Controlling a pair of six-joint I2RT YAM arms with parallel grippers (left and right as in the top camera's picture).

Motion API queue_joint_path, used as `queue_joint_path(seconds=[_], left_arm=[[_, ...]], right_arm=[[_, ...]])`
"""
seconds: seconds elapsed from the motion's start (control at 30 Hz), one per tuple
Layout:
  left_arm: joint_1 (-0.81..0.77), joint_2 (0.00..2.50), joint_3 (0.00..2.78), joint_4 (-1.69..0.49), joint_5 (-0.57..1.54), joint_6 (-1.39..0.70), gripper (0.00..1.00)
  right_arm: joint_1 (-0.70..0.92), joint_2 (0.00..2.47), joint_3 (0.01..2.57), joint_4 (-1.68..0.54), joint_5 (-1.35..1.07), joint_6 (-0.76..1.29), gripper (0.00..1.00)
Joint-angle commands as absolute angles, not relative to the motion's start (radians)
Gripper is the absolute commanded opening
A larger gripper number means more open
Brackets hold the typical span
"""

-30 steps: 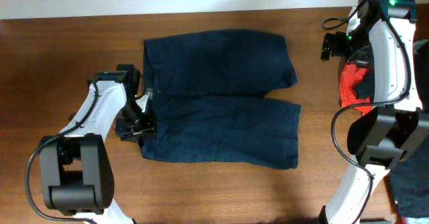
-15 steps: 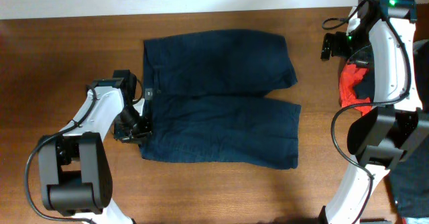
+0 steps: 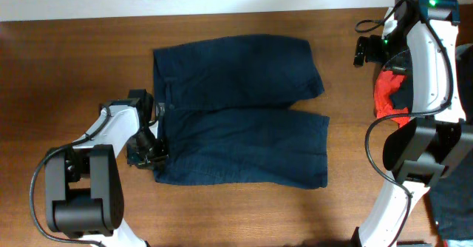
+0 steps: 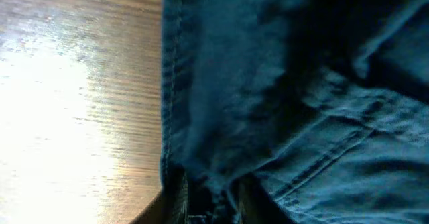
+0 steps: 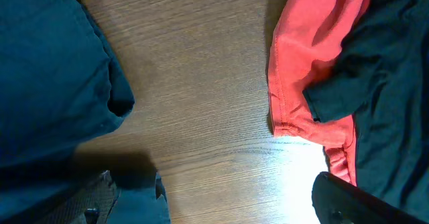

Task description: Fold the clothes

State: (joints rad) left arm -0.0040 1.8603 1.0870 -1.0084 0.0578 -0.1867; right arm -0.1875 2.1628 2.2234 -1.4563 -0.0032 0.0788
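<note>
Dark navy-blue shorts (image 3: 244,114) lie spread flat on the wooden table, waistband to the left and both legs pointing right. My left gripper (image 3: 151,149) sits at the lower left corner of the waistband. In the left wrist view its jaws (image 4: 213,200) are slightly open around a bunch of the shorts' fabric (image 4: 301,83). At the far right, my right gripper (image 3: 366,51) hangs open above bare wood (image 5: 218,204), between the shorts' leg hem (image 5: 60,76) and an orange-red garment (image 5: 315,49). Nothing is between its fingers.
The orange-red garment (image 3: 384,95) lies in a heap with a black garment (image 5: 389,83) by the right arm's base. Another dark cloth (image 3: 451,202) shows at the lower right corner. The table's far edge (image 3: 222,14) runs along the top.
My left gripper slid down along the waistband and partly closed around the fabric. The shorts' left side shifted slightly left. The right arm stayed still.
</note>
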Motion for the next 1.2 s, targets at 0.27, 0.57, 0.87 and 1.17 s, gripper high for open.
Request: queue_joint_path(seconds=[0.27, 0.57, 0.87, 1.17], left_arm=[[-0.001, 1.849, 1.287, -1.098, 0.048, -0.196, 0.99], [-0.002, 1.851, 1.441, -0.952, 0.06, -0.197, 0.95], [-0.016, 1.853, 1.441, -0.637, 0.158, -0.198, 0.69], [-0.066, 1.964, 1.441, -0.529, 0.163, -0.233, 0.69]], right_arm=[[-0.191, 2.155, 2.229, -1.459, 0.009, 0.087, 0.99], [-0.191, 2.155, 2.229, -1.459, 0.009, 0.087, 0.99], [-0.191, 2.155, 2.229, -1.459, 0.009, 0.087, 0.99], [-0.191, 2.155, 2.229, -1.459, 0.009, 0.087, 0.99]])
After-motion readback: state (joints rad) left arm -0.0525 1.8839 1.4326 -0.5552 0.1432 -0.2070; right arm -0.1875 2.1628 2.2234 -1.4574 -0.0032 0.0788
